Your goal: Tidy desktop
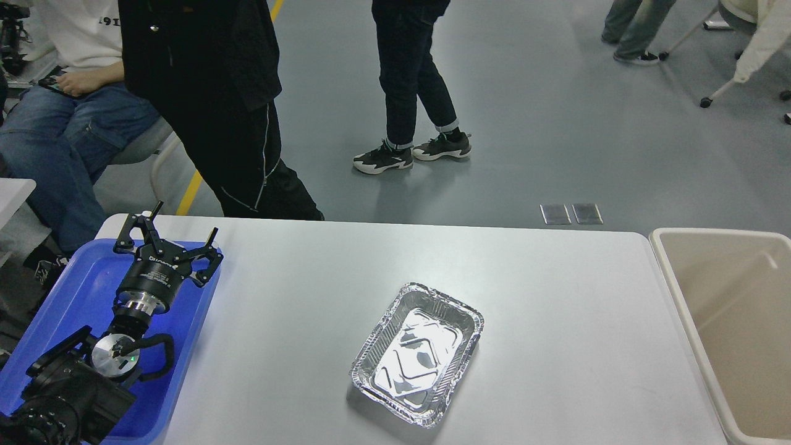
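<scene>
The desktop [556,296] is a wide white-grey tabletop with rounded corners. An empty silver foil tray [417,353] lies on it near the middle front, turned at an angle. My left gripper [183,222] is open and empty, held above the blue plastic tray [80,290] at the table's left end, far left of the foil tray. My right gripper is out of view.
A beige plastic bin [735,321] stands against the table's right edge. Two people in dark trousers [228,123] stand just beyond the far edge. A seated person in jeans [55,130] is at the far left.
</scene>
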`<act>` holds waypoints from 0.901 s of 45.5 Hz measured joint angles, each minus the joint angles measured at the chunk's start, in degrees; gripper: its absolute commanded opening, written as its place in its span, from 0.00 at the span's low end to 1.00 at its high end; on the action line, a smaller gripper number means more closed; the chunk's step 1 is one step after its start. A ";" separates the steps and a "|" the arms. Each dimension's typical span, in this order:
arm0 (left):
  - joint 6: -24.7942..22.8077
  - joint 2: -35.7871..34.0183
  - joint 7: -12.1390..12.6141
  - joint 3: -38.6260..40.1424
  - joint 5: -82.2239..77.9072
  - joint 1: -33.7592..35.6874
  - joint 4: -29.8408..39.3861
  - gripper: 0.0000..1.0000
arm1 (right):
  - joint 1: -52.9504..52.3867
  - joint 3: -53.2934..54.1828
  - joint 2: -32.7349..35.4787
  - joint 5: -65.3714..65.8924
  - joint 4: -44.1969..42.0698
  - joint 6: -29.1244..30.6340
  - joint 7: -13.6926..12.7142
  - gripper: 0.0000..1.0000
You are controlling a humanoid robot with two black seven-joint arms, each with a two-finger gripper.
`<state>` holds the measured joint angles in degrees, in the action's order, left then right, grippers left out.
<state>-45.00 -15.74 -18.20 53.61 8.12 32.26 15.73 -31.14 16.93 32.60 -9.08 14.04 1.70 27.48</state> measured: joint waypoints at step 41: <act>0.00 0.00 0.00 0.00 -0.04 0.01 0.01 1.00 | 8.22 41.19 -19.02 30.63 34.18 -1.96 4.87 1.00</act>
<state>-45.00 -15.74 -18.19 53.61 8.08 32.27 15.73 -22.92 58.13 13.58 21.56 48.22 -0.26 32.36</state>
